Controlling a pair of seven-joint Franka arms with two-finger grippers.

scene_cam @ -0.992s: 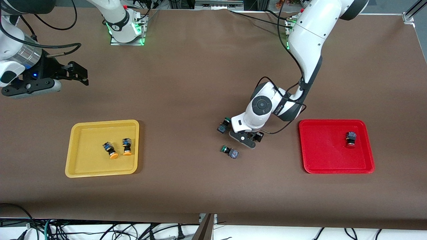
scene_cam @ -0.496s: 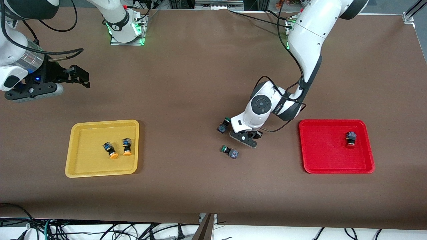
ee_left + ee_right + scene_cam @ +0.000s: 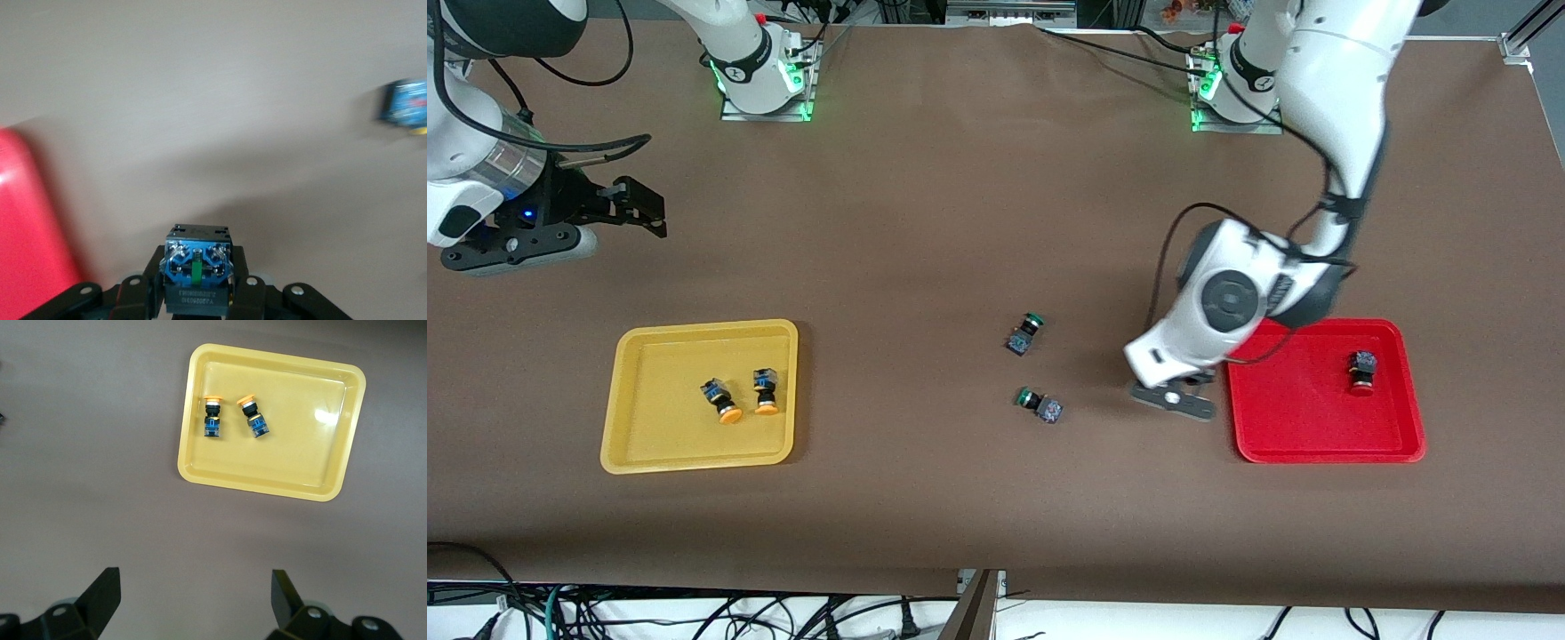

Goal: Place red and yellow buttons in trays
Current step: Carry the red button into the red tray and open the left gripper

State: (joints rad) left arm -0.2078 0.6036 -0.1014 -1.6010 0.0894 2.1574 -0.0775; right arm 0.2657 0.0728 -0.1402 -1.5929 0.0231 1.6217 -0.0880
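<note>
The left pincer (image 3: pixel 1172 398), in the lower centre-right of the front view, is clamped on a small dark push-button switch with a bluish base (image 3: pixel 197 265), its cap hidden, just beside the shallow red plastic tray (image 3: pixel 1323 444), which holds one red-capped button (image 3: pixel 1360 372). The right pincer (image 3: pixel 627 203) waits spread wide in the upper-left corner, above the brown worktop (image 3: pixel 925 204). The shallow yellow plastic tray (image 3: pixel 649 453) holds two orange-capped buttons (image 3: pixel 721 400)

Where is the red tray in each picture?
Front view: the red tray sits toward the left arm's end of the table, one red-capped button in it.
Left wrist view: only a red edge shows, beside the left gripper.
Right wrist view: not in it.
Shared landmark: the brown table.
</note>
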